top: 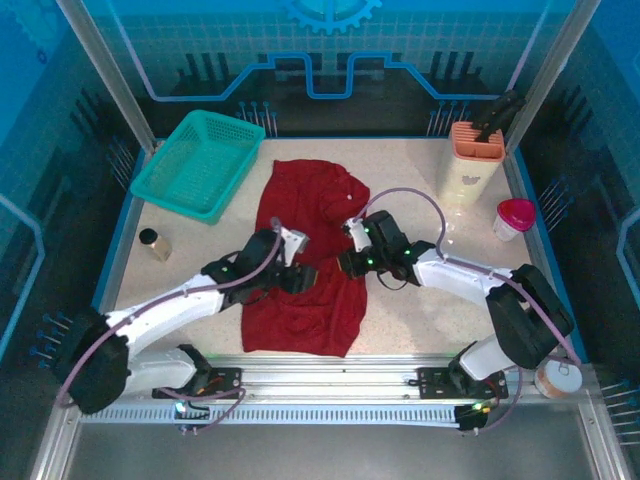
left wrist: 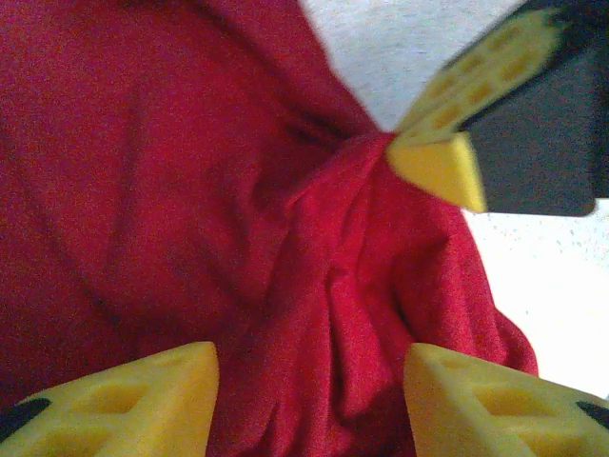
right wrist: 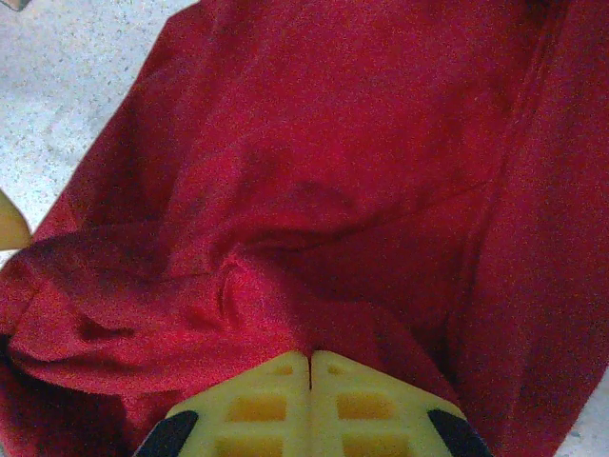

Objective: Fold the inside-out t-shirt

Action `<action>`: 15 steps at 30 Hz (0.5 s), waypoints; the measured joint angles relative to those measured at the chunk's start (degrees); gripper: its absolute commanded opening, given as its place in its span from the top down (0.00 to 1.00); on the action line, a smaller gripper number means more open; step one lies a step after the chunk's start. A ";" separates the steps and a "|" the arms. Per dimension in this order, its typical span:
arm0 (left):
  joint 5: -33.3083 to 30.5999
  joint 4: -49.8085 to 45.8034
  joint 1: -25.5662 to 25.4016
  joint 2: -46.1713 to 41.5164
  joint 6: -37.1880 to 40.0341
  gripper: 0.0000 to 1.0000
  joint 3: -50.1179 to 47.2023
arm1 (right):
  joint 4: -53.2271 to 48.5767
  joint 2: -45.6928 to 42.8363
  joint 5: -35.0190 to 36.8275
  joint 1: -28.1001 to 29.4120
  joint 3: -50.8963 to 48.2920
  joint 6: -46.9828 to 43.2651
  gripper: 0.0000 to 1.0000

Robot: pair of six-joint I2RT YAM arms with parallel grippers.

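- Top external view: the inside-out t-shirt, dark red, lies rumpled on a speckled white table. It sits in the centre of the frame, running from the upper middle down to the lower middle.
- Both arms reach in over the middle of the shirt. The left gripper comes from the lower left and the right gripper from the right, and the two are near each other.
- A teal basket sits at the upper left of the table, apart from the shirt.
- An orange holder with a dark tool in it stands at the upper right, and a pink-lidded cup stands just below and right of it. A small dark cylinder stands near the left edge.
- Left wrist view: the left gripper's two yellow fingers sit at the bottom corners, well apart. Folds of red cloth lie between them and are not squeezed.
- At the upper right of that view, the right gripper's yellow tip meets a bunched point of cloth, and creases fan out from that point.
- Right wrist view: the right gripper's yellow fingers are pressed together at the bottom centre. A raised ridge of the shirt runs into the seam between them, so they are clamped on a fold of the cloth.
- Bare table shows in the upper left corner of that view.
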 measured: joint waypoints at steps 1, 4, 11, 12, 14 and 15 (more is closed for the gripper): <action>0.22 0.87 -0.50 1.62 2.32 0.43 0.92 | 0.02 -0.28 -0.52 -0.59 -0.02 0.09 1.00; 0.83 1.90 -1.46 6.75 8.33 0.43 2.97 | 1.22 -1.36 -2.80 -2.73 -0.90 1.09 1.00; -2.27 4.31 -1.66 16.72 17.59 0.84 5.38 | 4.70 -0.72 -6.14 -8.13 -3.82 2.60 1.00; -2.27 4.42 -1.62 17.20 18.80 0.93 5.84 | 5.42 0.00 -5.99 -8.55 -4.02 2.60 1.00; -1.09 5.05 -1.44 16.85 19.47 1.00 6.08 | 6.97 2.03 -5.81 -9.53 -4.13 2.80 1.00; 0.24 5.33 -1.20 16.20 19.89 1.00 6.08 | 8.02 2.97 -5.51 -9.94 -4.24 2.86 1.00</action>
